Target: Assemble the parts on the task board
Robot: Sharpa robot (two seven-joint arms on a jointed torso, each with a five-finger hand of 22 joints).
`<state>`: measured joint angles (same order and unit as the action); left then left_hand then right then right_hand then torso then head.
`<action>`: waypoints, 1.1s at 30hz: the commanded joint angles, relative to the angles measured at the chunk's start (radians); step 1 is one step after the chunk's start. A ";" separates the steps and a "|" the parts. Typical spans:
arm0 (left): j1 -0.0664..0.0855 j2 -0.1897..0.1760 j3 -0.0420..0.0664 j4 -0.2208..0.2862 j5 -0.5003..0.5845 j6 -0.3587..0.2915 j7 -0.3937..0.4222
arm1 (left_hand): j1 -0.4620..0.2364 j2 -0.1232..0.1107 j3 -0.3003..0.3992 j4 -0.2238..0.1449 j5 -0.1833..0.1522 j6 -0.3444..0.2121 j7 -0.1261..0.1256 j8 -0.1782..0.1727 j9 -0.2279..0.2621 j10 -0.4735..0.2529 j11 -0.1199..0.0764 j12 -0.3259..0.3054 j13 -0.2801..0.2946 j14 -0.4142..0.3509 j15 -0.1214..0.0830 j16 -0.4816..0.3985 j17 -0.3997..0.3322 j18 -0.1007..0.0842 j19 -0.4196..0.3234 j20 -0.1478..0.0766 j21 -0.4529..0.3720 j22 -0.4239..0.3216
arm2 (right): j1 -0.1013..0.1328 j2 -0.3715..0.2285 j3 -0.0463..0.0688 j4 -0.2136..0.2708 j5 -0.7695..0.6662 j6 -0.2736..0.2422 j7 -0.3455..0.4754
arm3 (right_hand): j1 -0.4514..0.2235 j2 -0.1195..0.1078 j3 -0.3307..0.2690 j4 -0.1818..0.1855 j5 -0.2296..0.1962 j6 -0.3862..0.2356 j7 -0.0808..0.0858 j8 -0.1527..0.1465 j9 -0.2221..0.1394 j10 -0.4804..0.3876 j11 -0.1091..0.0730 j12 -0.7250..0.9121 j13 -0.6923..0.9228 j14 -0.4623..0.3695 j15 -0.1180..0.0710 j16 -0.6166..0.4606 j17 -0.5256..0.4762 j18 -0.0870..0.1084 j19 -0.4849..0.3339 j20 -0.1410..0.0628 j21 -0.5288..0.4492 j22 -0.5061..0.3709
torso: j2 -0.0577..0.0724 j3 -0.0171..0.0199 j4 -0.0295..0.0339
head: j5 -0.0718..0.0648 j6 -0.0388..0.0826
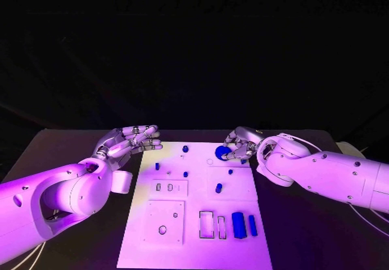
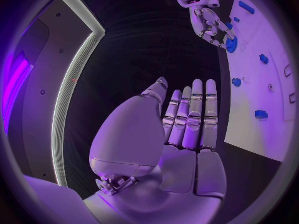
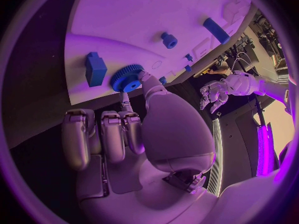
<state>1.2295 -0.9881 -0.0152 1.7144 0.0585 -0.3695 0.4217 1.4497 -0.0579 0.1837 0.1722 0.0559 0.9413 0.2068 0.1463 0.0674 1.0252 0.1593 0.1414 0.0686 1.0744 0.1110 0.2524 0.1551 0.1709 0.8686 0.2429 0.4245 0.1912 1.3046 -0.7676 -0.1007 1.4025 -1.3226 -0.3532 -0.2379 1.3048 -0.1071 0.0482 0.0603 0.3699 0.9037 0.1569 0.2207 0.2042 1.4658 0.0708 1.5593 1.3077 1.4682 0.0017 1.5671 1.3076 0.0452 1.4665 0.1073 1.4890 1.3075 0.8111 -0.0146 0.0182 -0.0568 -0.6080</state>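
The white task board [image 1: 194, 247] lies in the middle of the black table. At its far right corner my right hand [image 1: 245, 147] pinches a blue gear [image 1: 222, 151] between thumb and a finger; the right wrist view shows the gear [image 3: 126, 78] at the board's edge beside a blue block [image 3: 95, 68]. My left hand [image 1: 130, 140] hovers off the board's far left corner, fingers stretched out and holding nothing; its fingers [image 2: 194, 117] lie straight in the left wrist view, where the right hand [image 2: 209, 22] and gear [image 2: 231, 45] also appear.
Small blue pegs [image 1: 185, 148] [image 1: 218, 188] stand scattered over the board's far half. Two long blue pieces [image 1: 238, 224] lie beside empty slots [image 1: 206, 223] near the front right. A raised white plate [image 1: 164, 222] sits at the front left.
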 commanded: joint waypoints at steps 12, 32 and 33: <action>0.001 -0.001 0.001 0.002 -0.006 0.021 0.002 | 0.002 0.006 0.001 -0.006 -0.002 0.005 0.000 -0.004 -0.001 0.003 0.000 -0.006 -0.001 -0.005 0.003 -0.005 0.002 0.011 -0.007 -0.003 0.005 -0.001 | -0.005 -0.007 -0.001 0.007 -0.028 0.047 -0.010 | 0.015 0.010 0.015 -0.004 0.004 0.043 -0.011 0.026 0.007 0.105 -0.002 0.011 0.263 0.103 -0.001 0.004 0.263 -0.020 0.038 0.004 0.012 0.178 | -0.001 -0.0002 -0.0006 | 0.000 -0.001; 0.001 -0.001 0.001 -0.002 -0.006 0.018 0.002 | 0.001 0.007 0.002 -0.006 -0.002 0.004 0.002 -0.007 -0.001 0.002 0.001 -0.010 -0.002 -0.005 0.004 -0.007 0.002 0.011 -0.008 -0.002 0.006 -0.001 | -0.009 -0.003 0.000 0.051 -0.215 -0.113 0.027 | 0.028 0.039 0.129 -0.032 -0.095 0.150 -0.050 0.018 -0.002 0.105 -0.039 0.011 0.263 0.103 -0.034 0.004 0.263 -0.027 0.057 -0.028 0.032 0.206 | -0.001 -0.0004 0.0011 | 0.002 0.007; 0.001 -0.001 0.001 -0.002 -0.006 0.018 0.002 | 0.001 0.007 0.002 -0.006 -0.002 0.004 0.002 -0.007 -0.001 0.002 0.001 -0.010 -0.002 -0.005 0.004 -0.007 0.002 0.011 -0.008 -0.002 0.006 -0.001 | -0.009 -0.004 0.000 0.058 -0.225 -0.122 0.026 | 0.026 0.038 0.131 -0.032 -0.098 0.151 -0.050 0.017 -0.003 0.105 -0.039 0.011 0.263 0.103 -0.034 0.004 0.263 -0.028 0.059 -0.028 0.034 0.207 | -0.001 -0.0005 0.0013 | 0.002 0.007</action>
<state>1.2294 -0.9905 -0.0152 1.7120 0.0584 -0.3693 0.4182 1.4497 -0.0579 0.1837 0.1722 0.0559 0.9413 0.2068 0.1423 0.0674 1.0251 0.1593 0.1355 0.0680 1.0744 0.1110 0.2524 0.1560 0.1709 0.8651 0.2393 0.4245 0.1913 1.2952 -0.7711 -0.1017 1.4530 -1.4674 -0.4155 -0.2251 1.3493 -0.0748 0.1757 0.0275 0.2759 1.0105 0.1413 0.2426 0.2032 1.4659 0.0384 1.5671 1.3075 1.4648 -0.0272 1.5671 1.3074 0.0293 1.4647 0.0872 1.5159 1.3081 0.8107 -0.0148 0.0188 -0.0552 -0.6023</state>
